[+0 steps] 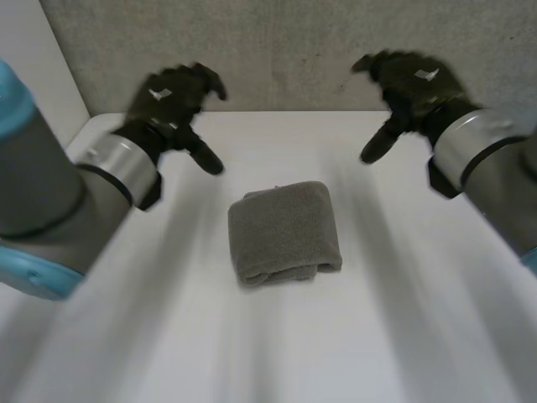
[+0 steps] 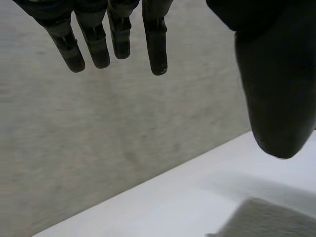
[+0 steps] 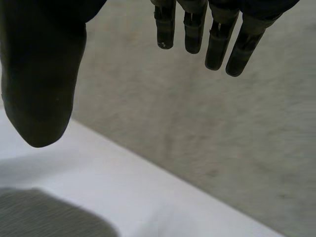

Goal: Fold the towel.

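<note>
The grey towel (image 1: 285, 232) is lying folded in the middle of the desk (image 1: 394, 336). The left hand (image 1: 172, 96), upper left, and the right hand (image 1: 415, 84), upper right, are hanging spread open

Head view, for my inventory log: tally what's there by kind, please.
Grey folded towel: 1
Black robot hand: 2, left robot hand and right robot hand, both open
White table: 1
Total: 4

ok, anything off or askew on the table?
Nothing much. The grey towel lies folded on the white table, turned slightly askew, layers uneven at its near edge. Left hand and right hand hover open, clear of it.
</note>
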`<state>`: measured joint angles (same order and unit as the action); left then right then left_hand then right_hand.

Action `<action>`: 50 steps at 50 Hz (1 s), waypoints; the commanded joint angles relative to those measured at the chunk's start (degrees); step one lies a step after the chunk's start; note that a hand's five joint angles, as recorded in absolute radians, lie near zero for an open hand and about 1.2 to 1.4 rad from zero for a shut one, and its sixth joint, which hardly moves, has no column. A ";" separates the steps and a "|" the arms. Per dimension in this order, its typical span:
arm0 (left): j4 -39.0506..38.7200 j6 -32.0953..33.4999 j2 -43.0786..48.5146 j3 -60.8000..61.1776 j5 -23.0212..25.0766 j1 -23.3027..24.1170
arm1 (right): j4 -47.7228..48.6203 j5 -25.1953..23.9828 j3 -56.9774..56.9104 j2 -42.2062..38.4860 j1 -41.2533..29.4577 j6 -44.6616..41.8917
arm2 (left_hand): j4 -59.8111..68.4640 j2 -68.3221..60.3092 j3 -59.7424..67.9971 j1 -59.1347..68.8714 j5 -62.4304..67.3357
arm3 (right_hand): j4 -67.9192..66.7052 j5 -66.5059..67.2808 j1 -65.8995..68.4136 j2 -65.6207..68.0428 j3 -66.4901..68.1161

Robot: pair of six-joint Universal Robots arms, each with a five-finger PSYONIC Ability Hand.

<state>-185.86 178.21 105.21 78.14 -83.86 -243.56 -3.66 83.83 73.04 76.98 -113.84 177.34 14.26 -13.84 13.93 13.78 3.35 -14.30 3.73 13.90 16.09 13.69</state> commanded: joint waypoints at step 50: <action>10.78 -1.99 -4.92 -3.52 -1.74 -5.17 | -10.75 5.39 -5.89 -1.91 0.37 -2.00 | -3.54 3.12 -3.21 -3.06 -2.63 | 4.30 -3.73 -3.90 -6.09 -3.69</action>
<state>-172.69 176.17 100.22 73.33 -85.84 -249.01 -14.17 91.84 67.15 77.13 -112.79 175.84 14.25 -13.84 13.93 13.77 3.35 -14.30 3.73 13.89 16.09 13.71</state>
